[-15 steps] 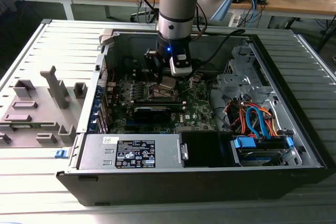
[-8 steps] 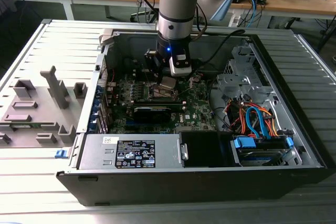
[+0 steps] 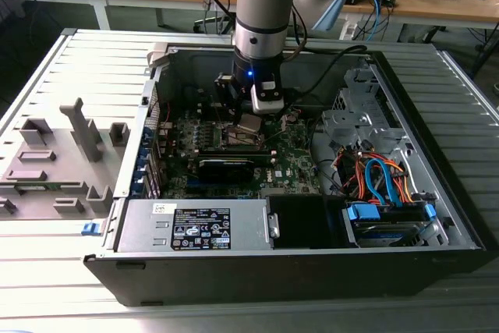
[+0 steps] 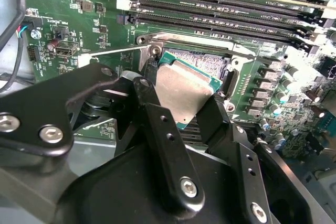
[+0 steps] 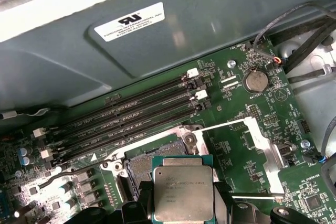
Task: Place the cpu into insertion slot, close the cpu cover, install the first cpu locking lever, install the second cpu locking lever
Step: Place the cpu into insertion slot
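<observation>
The cpu [image 5: 182,195] is held by its edges between the gripper's [image 4: 177,96] fingers, just above the insertion slot [image 5: 137,165]. The cpu cover [image 5: 263,149] is swung open beside the slot. Placing is judged in hand; squaring over the slot and level lowering are called for.

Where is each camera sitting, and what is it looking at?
Exterior view: off the arm, looking down into the open computer; arm shows.
Second wrist view: on the wrist, looking past the black pincer at the chip held at the socket.
First wrist view: on the wrist, facing the green board; pincer tips show.
Both wrist views share chip and socket.
</observation>
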